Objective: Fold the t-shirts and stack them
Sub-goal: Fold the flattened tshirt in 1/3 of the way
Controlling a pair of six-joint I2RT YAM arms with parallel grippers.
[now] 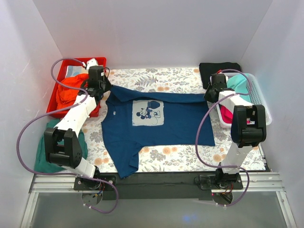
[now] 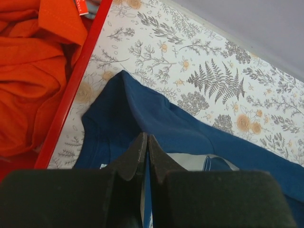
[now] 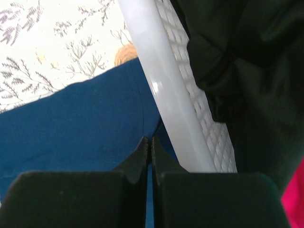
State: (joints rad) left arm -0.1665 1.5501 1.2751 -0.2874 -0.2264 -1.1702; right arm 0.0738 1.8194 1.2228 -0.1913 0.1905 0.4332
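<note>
Navy shirt (image 1: 175, 126) lies flat mid-desk (image 1: 190, 154), print up, collar left, hem right. Left claw (image 2: 146, 138) is closed and pinches the far shoulder corner just beside the red bin (image 1: 54, 102); the cloth tents up to its tips. Right claw (image 3: 150, 140) is closed on the far hem corner, hard against the white basket (image 1: 259, 95) rim. Looks like the first lengthwise fold. To do it well: raise both corners together and level, keep the edge taut between the claws, and pull the right one clear of the basket so the hem can't snag. Carry toward the near edge, lay it down, then release. The near sleeve reaches the desk's front edge and likely needs tucking.
</note>
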